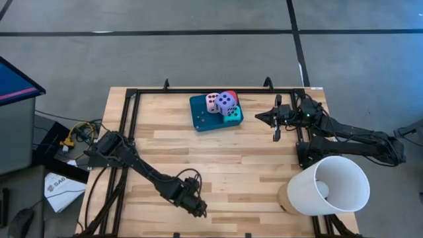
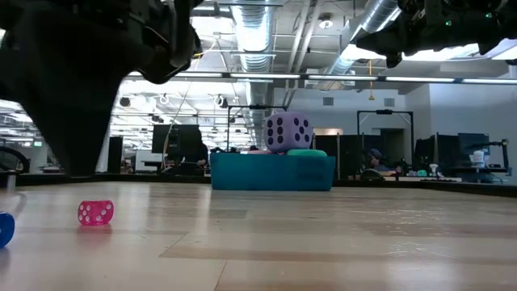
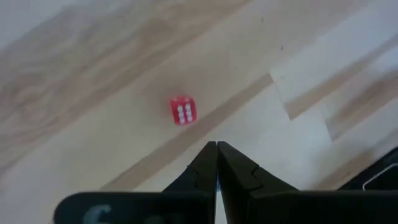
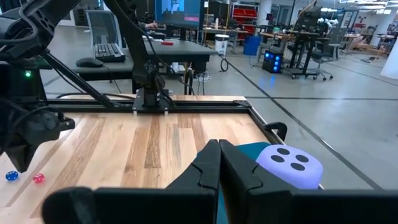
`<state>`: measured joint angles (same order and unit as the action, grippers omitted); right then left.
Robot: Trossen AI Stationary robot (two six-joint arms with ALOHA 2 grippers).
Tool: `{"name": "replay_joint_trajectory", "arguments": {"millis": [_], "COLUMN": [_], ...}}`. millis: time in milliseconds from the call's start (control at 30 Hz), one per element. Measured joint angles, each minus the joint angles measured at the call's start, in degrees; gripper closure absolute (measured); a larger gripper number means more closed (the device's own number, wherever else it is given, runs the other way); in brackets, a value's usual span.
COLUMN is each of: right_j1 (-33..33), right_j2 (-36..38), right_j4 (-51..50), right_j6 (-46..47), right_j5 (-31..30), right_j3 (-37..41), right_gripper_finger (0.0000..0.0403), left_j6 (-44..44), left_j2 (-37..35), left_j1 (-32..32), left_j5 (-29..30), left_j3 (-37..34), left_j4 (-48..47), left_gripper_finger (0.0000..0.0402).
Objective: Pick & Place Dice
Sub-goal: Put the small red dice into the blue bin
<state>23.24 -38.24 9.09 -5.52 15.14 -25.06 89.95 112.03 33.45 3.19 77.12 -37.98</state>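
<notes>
Several large dice sit together on the teal tray (image 1: 200, 116) at the table's far middle: pink (image 1: 211, 102), purple (image 1: 225, 102) on top, red (image 1: 232, 95) behind it and turquoise (image 1: 233, 114). The low view shows the purple die (image 2: 288, 132) resting above the tray (image 2: 272, 172). My right gripper (image 1: 260, 118) hovers shut and level just right of the tray, with the purple die (image 4: 290, 165) right before it. My left gripper (image 3: 217, 147) is shut near the table's front edge, pointing down above a small red die (image 3: 183, 111) that lies on the wood.
The small red die (image 2: 95, 212) and a small blue one (image 4: 11, 176) lie on the near left of the table. A white bucket-like shade (image 1: 328, 186) lies at the near right corner. A black frame rail (image 1: 198, 91) borders the table.
</notes>
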Motion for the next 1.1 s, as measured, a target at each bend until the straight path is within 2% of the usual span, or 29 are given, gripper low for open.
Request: {"name": "replay_joint_trajectory", "arguments": {"millis": [233,767,933,1100], "right_j1": [0.0,0.0,0.0,0.0], "right_j2": [0.0,0.0,0.0,0.0], "right_j4": [-0.1,-0.1,-0.1,-0.1], "right_j6": [0.0,0.0,0.0,0.0], "right_j5": [0.0,0.0,0.0,0.0], "right_j3": [0.0,0.0,0.0,0.0], "right_gripper_finger": [0.0403,0.0403,0.0403,0.0403], "left_j6": [-0.1,0.3,1.6,4.9], "left_j2": [0.0,0.0,0.0,0.0], "left_j1": [-0.1,-0.1,-0.4,-1.4], "left_j5": [0.3,1.0,1.7,1.8], "left_j3": [-0.5,-2.0,-1.9,-1.9], "left_j4": [-0.2,-0.1,-0.1,-0.1], "left_gripper_finger": [0.0375,0.0219,0.0204,0.0212]}}
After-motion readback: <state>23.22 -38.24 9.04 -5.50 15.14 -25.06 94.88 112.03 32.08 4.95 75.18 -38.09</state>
